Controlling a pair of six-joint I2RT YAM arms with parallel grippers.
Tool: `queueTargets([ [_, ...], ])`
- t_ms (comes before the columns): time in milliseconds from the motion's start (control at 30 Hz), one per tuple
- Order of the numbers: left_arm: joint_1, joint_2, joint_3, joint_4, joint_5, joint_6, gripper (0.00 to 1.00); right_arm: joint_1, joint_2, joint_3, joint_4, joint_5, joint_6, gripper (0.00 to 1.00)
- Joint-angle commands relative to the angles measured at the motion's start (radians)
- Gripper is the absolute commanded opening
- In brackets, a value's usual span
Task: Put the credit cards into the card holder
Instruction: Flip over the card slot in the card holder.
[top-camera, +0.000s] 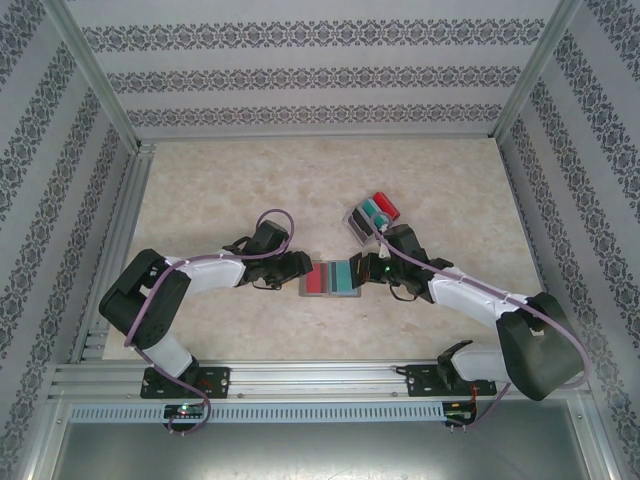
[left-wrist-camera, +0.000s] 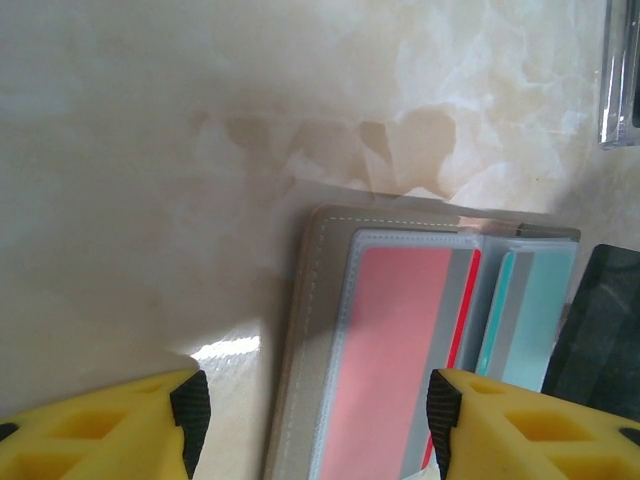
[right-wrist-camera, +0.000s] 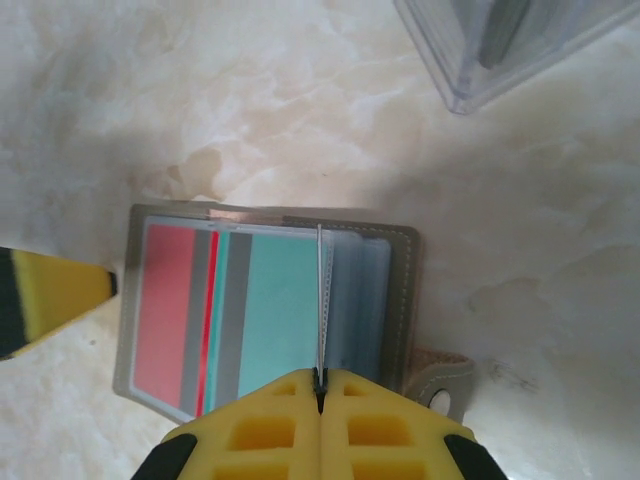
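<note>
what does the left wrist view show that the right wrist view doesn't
Left wrist adds both fingers of the left gripper, spread over the stitched edge of the holder. Right wrist adds the right gripper shut on a thin sheet standing edge-on, and the clasp tab. Both share the holder, red card, teal card and a clear box corner.

No text, brand or number is legible on the red card (right-wrist-camera: 165, 310), the teal card (right-wrist-camera: 285, 310) or the grey card holder (right-wrist-camera: 403, 300).
</note>
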Motion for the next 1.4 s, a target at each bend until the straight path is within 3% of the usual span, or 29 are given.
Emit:
queueTargets([
  [0, -0.045, 0.065, 0.006, 0.061, 0.048, 0.004, 0.63, 0.018, -0.004, 0.06, -0.009, -0.06, 0.016, 0.0],
  [567, -0.048, 0.027, -0.015, 0.073, 0.02, -0.005, 0.58, 0.091, 0.085, 0.153, 0.019, -0.1, 0.091, 0.0],
  [767, -0.05, 0.028, -0.018, 0.083, 0.022, -0.014, 0.5, 0.115, 0.094, 0.182, 0.033, -0.09, 0.115, 0.0],
  [967, -0.05, 0.023, -0.021, 0.085, 0.019, -0.022, 0.48, 0.135, 0.17, 0.218, 0.025, -0.091, 0.126, 0.0],
  [1133, -0.05, -0.027, -0.058, 0.067, -0.041, -0.049, 0.46, 0.136, 0.158, 0.221, 0.017, -0.057, 0.135, 0.0],
  [1367, -0.05, -0.157, -0.111, 0.002, -0.169, -0.065, 0.54, 0.091, 0.071, 0.158, 0.008, -0.014, 0.134, 0.0],
])
